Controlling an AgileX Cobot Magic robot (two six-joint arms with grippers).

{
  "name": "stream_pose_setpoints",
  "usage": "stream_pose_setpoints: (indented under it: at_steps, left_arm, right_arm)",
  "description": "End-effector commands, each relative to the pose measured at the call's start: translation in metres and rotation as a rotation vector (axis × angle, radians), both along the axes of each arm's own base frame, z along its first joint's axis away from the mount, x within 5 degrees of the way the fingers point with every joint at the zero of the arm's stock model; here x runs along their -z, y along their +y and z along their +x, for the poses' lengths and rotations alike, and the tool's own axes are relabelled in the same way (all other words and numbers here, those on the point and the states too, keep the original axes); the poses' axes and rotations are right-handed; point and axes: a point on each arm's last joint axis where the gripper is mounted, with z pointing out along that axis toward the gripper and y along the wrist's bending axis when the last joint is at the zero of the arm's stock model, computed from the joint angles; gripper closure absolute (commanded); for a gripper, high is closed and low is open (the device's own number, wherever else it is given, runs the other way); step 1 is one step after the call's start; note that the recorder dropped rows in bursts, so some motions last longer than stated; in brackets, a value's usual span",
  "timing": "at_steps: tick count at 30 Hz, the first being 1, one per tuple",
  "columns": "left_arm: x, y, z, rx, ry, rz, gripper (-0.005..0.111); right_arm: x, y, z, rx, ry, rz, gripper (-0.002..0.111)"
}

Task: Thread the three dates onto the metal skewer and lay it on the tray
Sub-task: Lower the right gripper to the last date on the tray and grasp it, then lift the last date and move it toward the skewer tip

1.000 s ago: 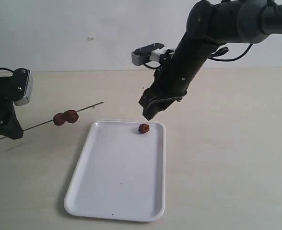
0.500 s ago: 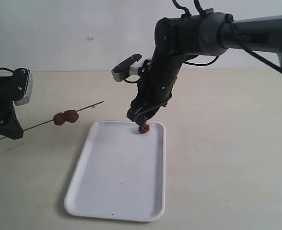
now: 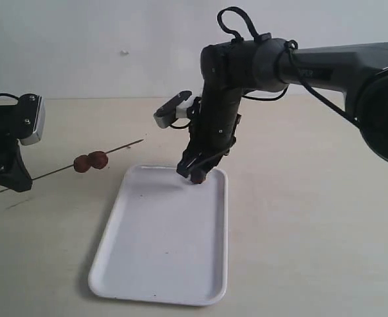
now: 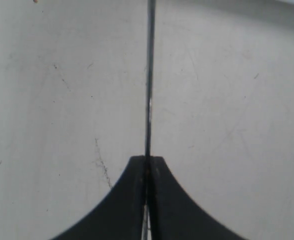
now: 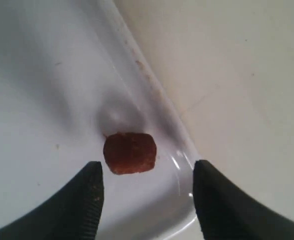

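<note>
With two dates (image 3: 92,160) threaded on the skewer (image 3: 121,148) pinched tight in the left end effector (image 4: 147,165), the right end effector (image 3: 193,170), spread wide and empty, straddles the third date (image 5: 130,152) in the tray (image 3: 167,244) corner, seemingly about to close and lift.

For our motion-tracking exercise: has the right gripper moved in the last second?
Yes. Against the still tray, the right gripper has dropped down and leftward, and now straddles the loose date at the tray's far edge.
</note>
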Motion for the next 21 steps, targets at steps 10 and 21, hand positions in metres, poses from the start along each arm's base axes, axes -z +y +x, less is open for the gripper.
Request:
stream_pose_setpoints:
  at_steps: [10,21]
  left_arm:
    - [-0.004,0.001,0.0,-0.021,-0.016,-0.013,0.107]
    - [-0.005,0.001,0.001,-0.023,-0.022,-0.013,0.107]
  right_arm:
    - [0.012,0.011,0.002,-0.022,-0.03,-0.006,0.058]
    - [0.016,0.01,0.003,-0.032,-0.032,-0.021,0.072]
